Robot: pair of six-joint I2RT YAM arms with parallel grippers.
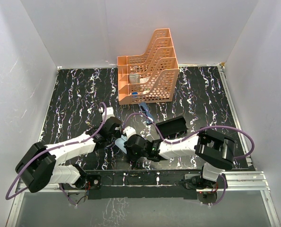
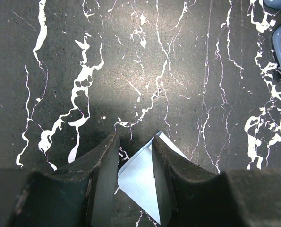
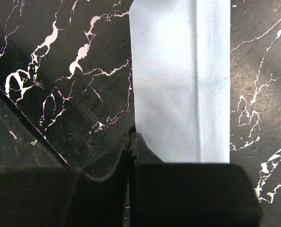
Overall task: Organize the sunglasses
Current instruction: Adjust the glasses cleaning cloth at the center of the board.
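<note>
On the black marbled table, an orange rack stands at the far edge, with bare room on either side. A black case lies right of centre, and a pale cloth lies near the front edge. The sunglasses rest between rack and case, long axis slanting far-left to near-right. The left fingers stand narrowly apart astride the cloth's corner; the right fingers are pressed together at its edge.

Overhead, light falls evenly, the white walls bright and everything sharp. At my left wrist a bright pool sits on the dark tabletop, corners dim, my left gripper blurred. At my right wrist the cloth glares pale.
</note>
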